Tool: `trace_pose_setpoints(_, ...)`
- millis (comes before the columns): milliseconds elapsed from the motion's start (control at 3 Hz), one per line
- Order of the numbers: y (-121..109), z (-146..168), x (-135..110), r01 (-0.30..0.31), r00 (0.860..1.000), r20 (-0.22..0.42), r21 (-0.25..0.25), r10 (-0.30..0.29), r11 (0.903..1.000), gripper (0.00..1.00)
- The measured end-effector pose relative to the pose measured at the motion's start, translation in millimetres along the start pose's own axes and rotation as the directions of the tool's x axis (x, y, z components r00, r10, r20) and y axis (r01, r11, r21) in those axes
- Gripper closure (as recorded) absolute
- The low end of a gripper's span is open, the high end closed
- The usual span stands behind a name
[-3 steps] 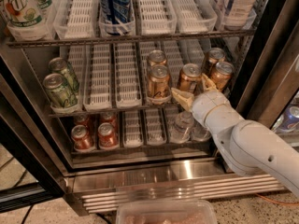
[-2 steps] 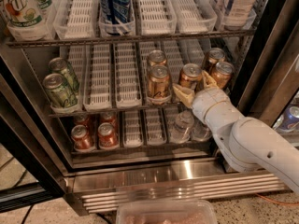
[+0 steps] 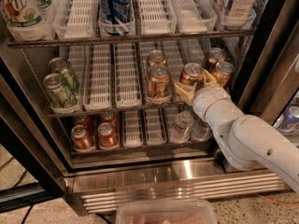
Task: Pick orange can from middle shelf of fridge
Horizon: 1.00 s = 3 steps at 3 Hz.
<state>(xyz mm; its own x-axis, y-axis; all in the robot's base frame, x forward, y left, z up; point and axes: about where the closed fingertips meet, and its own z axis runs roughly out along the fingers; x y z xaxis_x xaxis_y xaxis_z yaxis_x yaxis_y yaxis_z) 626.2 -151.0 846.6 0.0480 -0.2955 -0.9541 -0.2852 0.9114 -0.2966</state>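
Several copper-orange cans stand on the right half of the middle shelf of the fridge: two in one lane, one further right, and two more at the far right. My gripper, on a white arm coming in from the lower right, is at shelf height. Its tan fingers stand open on either side of the can in the fifth lane from the left, close to it. Whether they touch it I cannot tell.
Two green cans stand at the shelf's left. Red cans and clear upturned containers are on the tier below. Tall bottles and cans stand in some lanes of the tier above. A dark door frame is at the right. A clear tub sits at the bottom edge.
The gripper has moved slightly further into the shelf, so its fingers now reach alongside the orange can. That can has shifted slightly right; the others have not moved.
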Motion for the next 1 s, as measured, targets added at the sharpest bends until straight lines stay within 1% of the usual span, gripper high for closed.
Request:
trace_pose_setpoints(333,0.0,0.0,0.0,0.0,1.0,0.0,0.0,0.0,1.0,0.83)
trace_pose_setpoints(667,0.0,0.0,0.0,0.0,1.0,0.0,0.0,0.0,1.0,1.0)
trace_pose_setpoints(1000,0.0,0.0,-0.1,0.0,1.0,0.0,0.0,0.0,1.0,1.0)
